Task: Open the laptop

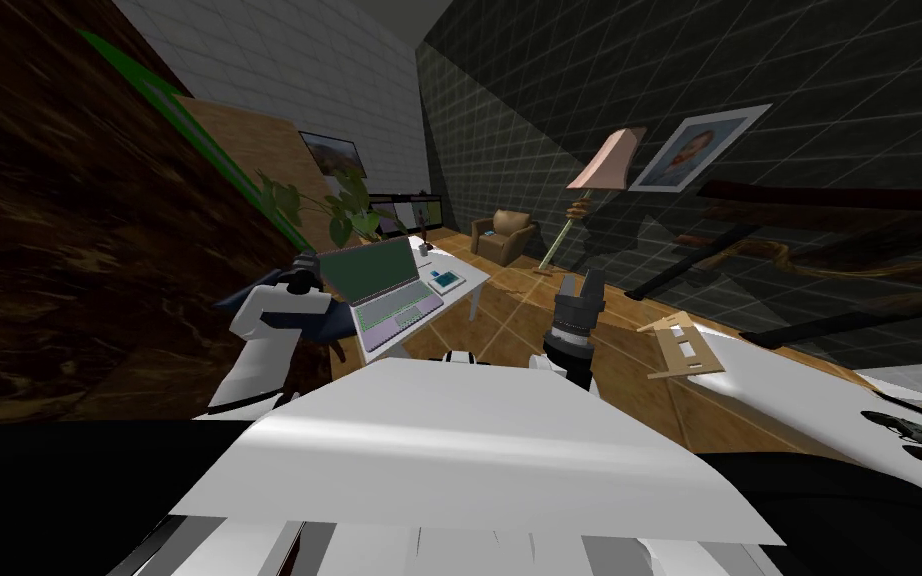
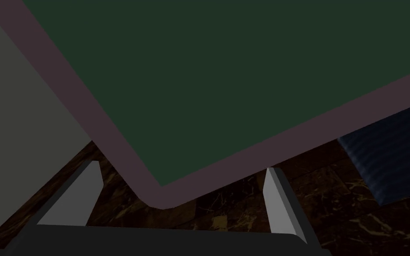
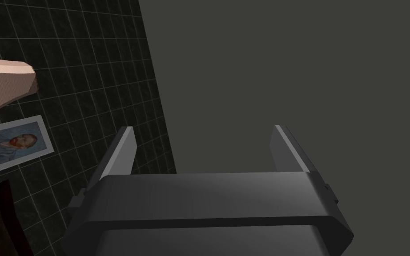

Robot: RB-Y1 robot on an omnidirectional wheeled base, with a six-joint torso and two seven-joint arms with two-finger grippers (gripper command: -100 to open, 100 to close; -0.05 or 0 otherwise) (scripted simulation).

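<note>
**Left end effector [image 2: 182,166] spread wide at a corner of the laptop [image 2: 226,80] screen**

Closest to the left wrist camera, the two light grey fingers [image 2: 77,195] stand far apart and hold nothing. A rounded corner of the laptop's lid lies between them. The lid has a dark green screen with a dull mauve border. Whether either finger touches that border I cannot tell. Past the corner is a brown marbled wall [image 2: 208,218], and off to one side a dark blue ribbed thing [image 2: 391,151].

From the head view the laptop sits on a white desk [image 1: 466,270], at the end nearest the robot. Its lid is raised, the screen stands up behind the pale purple keyboard, and the left arm reaches in beside the screen's left edge. Further along the desk lie a small teal and white item [image 1: 444,280] and a small dark object [image 1: 427,246]. A leafy plant [image 1: 334,205] rises behind the screen.

The right end effector [image 3: 204,128] is held up in open air, right of the desk and well apart from the laptop. Its fingers are also spread wide and empty. Beyond it are a floor lamp [image 1: 604,165] with a pink shade, a framed portrait [image 1: 699,148] on the dark tiled wall, and a brown armchair [image 1: 504,232].
</note>
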